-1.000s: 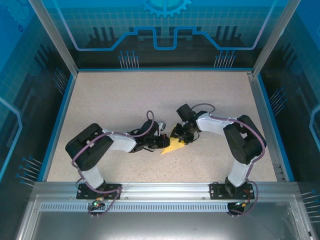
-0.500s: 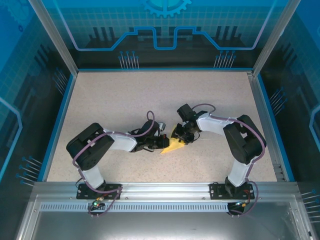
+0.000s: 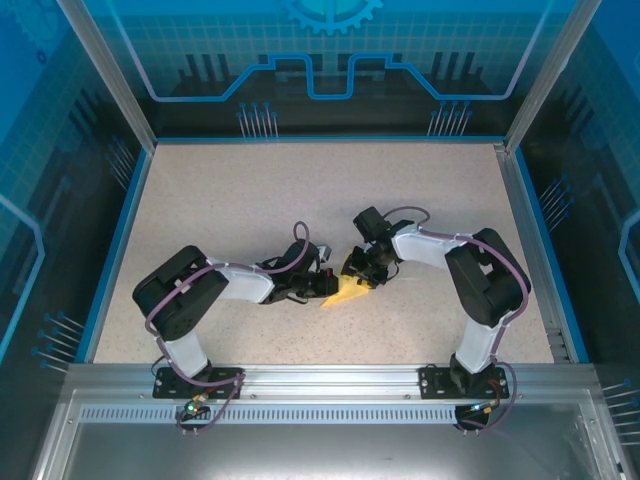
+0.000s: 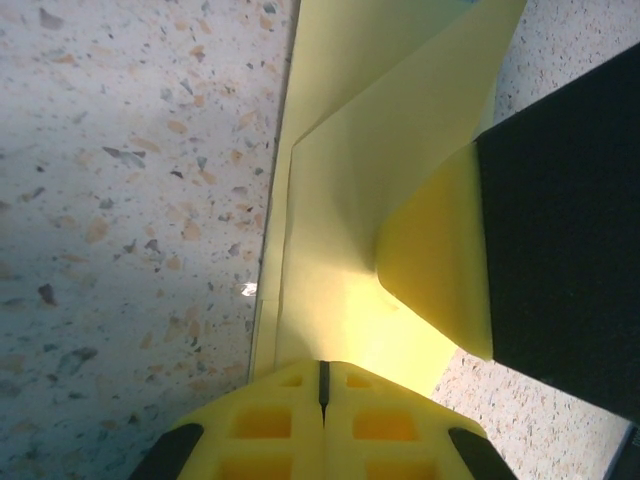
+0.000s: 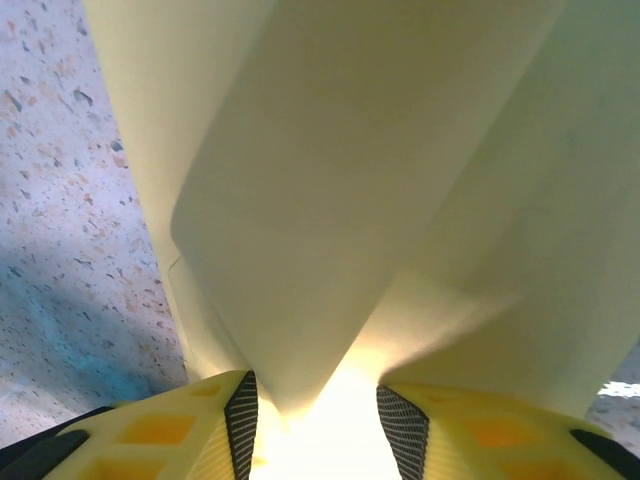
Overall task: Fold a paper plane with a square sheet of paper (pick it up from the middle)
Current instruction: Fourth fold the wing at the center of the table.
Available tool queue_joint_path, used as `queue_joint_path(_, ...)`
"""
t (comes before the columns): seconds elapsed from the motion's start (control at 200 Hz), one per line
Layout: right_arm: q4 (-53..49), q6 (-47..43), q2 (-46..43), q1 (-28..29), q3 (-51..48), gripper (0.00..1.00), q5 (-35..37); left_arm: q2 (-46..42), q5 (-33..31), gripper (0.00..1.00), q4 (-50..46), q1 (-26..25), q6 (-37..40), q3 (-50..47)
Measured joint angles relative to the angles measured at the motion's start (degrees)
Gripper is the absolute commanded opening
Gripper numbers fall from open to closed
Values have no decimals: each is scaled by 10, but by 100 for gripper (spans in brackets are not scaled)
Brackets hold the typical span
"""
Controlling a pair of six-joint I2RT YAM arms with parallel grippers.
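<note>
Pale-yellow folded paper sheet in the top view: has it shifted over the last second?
No. The pale-yellow folded paper sheet lies where it did, its pointed tip just as far from the near aluminium rail.

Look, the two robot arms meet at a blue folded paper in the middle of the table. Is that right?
Not quite. The folded paper is pale yellow, not blue, as the top external view shows. The left arm and the right arm do meet at it in the middle of the table.
</note>
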Motion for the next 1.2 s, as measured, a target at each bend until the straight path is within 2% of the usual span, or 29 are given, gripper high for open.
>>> queue_joint_path(0.315, -9, -2, 7, -3, 6, 45, -6, -9, -9, 0, -12, 0, 0, 0)
queue_joint_path(0.595, -15, -4, 12, -3, 11, 46, -9, -53, -19, 1, -17, 0, -1, -1)
queue_joint_path(1.195, -23, -4, 19, -7, 18, 47, -19, -25, 17, 1, 15, 0, -15, -6)
